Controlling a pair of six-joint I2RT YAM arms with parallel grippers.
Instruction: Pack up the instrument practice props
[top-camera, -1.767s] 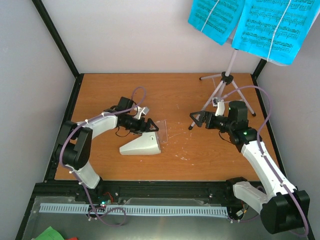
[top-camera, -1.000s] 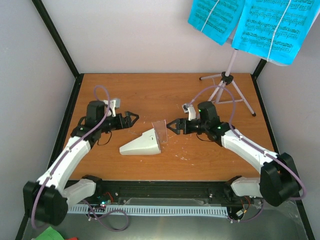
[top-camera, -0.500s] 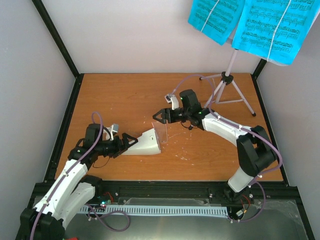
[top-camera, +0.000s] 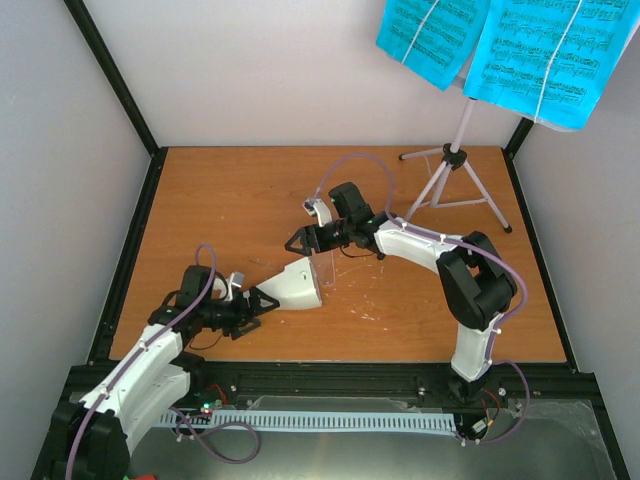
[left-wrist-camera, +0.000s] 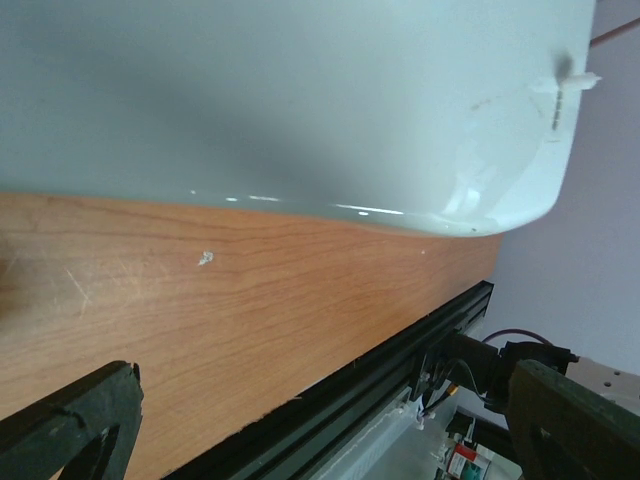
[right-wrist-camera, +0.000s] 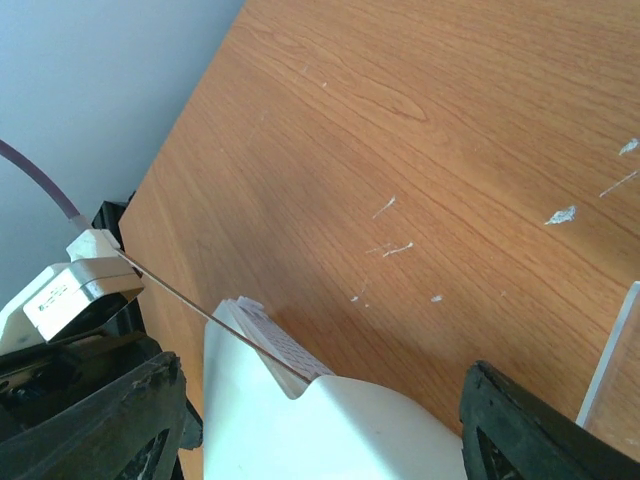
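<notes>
The white pyramid-shaped metronome (top-camera: 295, 284) lies on its side at mid-table, narrow end to the left. Its clear cover (top-camera: 323, 262) stands against its wide end. My left gripper (top-camera: 261, 300) is open at the narrow end, and the white body (left-wrist-camera: 280, 100) fills the top of the left wrist view. My right gripper (top-camera: 298, 241) is open just above the wide end. The right wrist view shows the white body (right-wrist-camera: 340, 430), its thin pendulum rod (right-wrist-camera: 190, 300) and the cover's edge (right-wrist-camera: 608, 352). The lilac music stand (top-camera: 452, 160) stands at the back right, holding cyan sheet-music pages (top-camera: 545, 60).
The wooden table (top-camera: 230, 190) has black rails along its left edge (top-camera: 128, 250) and front edge (top-camera: 330, 375). Grey walls close in the back and sides. The stand's tripod legs (top-camera: 480, 200) spread over the back right corner. A slotted white strip (top-camera: 300, 420) lies below the front rail.
My left arm has drawn back toward the front left, bringing its open gripper to the metronome's narrow end. My right arm has swung left across the table to the metronome's wide end.
</notes>
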